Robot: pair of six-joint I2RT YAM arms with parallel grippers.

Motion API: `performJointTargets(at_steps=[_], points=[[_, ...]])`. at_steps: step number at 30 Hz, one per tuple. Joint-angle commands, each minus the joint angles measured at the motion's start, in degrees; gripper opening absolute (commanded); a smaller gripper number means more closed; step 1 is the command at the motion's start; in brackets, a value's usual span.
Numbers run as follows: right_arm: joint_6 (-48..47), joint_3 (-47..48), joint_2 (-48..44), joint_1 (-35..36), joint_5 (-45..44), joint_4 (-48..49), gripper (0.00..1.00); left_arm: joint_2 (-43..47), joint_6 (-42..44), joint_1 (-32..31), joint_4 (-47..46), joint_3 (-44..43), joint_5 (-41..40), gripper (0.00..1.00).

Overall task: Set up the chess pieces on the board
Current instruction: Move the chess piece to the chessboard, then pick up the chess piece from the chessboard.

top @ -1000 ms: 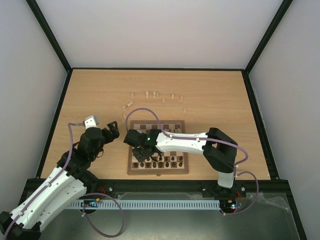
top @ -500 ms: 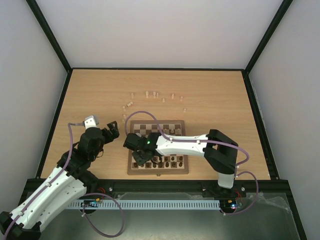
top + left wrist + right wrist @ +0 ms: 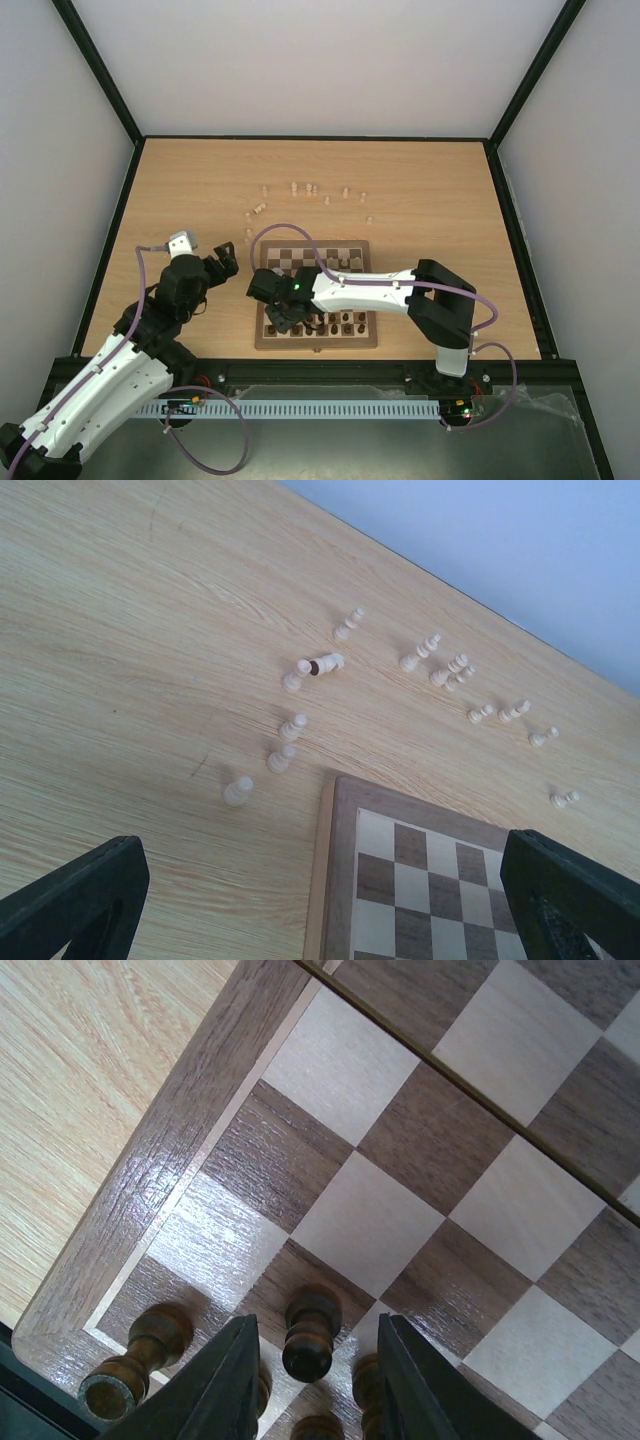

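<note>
The board (image 3: 316, 296) lies in front of the arm bases, with dark brown chess pieces (image 3: 330, 324) along its near rows. Several cream pieces (image 3: 305, 189) stand or lie on the tabletop beyond it. My right gripper (image 3: 283, 312) hangs low over the board's near left corner. In the right wrist view it (image 3: 315, 1328) is open, its fingers (image 3: 222, 1385) on either side of an upright dark pawn (image 3: 312, 1332) without touching it. My left gripper (image 3: 225, 258) is open and empty, left of the board; in its wrist view it (image 3: 325, 880) hovers beside the board's corner (image 3: 345, 880).
More dark pieces (image 3: 132, 1362) stand right around the pawn, close to the fingers. Cream pieces (image 3: 290, 727) stand near the board's far left corner, one lying on its side (image 3: 325, 664). A few cream pieces (image 3: 345, 262) are beyond the board's far side. Black frame rails edge the table.
My right gripper has shifted a little left and nearer, toward the board's near left corner. The left arm has not moved.
</note>
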State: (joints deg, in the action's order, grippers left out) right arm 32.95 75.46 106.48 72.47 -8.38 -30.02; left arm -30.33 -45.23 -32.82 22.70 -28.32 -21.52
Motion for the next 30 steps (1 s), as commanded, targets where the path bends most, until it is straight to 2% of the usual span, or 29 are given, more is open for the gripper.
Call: performJointTargets(at_steps=[1,7,15,26,30], points=[[-0.7,2.5,-2.4,0.5,-2.2,-4.3,0.35,0.4,0.0,0.2,0.9,-0.9,-1.1,1.00],[-1.7,2.5,-5.4,-1.4,-4.8,-5.4,0.37,0.4,0.0,0.3,0.9,-1.0,-1.1,1.00],[-4.6,-1.8,-11.0,-8.8,-4.9,-4.9,0.38,0.3,0.1,0.2,0.7,-1.0,-1.2,0.99],[-10.7,-7.4,-12.7,-21.3,-0.5,-1.7,0.38,0.3,0.3,0.3,0.6,-1.0,-1.1,1.00],[-12.5,-7.4,-12.2,-22.6,1.2,-1.3,0.38,0.2,0.5,0.2,0.4,-0.9,-1.1,0.99]])
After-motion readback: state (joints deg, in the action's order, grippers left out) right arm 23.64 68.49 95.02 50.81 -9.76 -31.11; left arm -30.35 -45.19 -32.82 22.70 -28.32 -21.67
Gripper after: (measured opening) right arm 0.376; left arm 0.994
